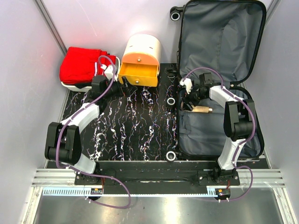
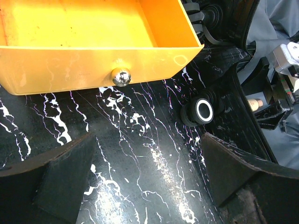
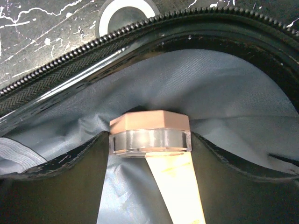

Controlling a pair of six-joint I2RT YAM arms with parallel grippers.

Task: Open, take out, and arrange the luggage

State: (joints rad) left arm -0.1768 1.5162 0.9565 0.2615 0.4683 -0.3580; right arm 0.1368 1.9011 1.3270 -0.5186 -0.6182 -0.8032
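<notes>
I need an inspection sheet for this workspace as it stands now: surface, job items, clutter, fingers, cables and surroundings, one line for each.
Surface: black table with white veining.
Job's things: luggage lies open on the right, lid half at the far side, grey lining showing; a small bottle with a peach cap lies in the near half.
Clutter: red cloth on a white tray, far left; cream-and-orange box with its drawer pulled out.
Grippers: left gripper open, fingers over the table before the drawer; right gripper fingers flank the bottle cap, grip uncertain.
Cables: purple cables loop along both arms.
Surroundings: pale walls; metal rail at the near edge.
</notes>
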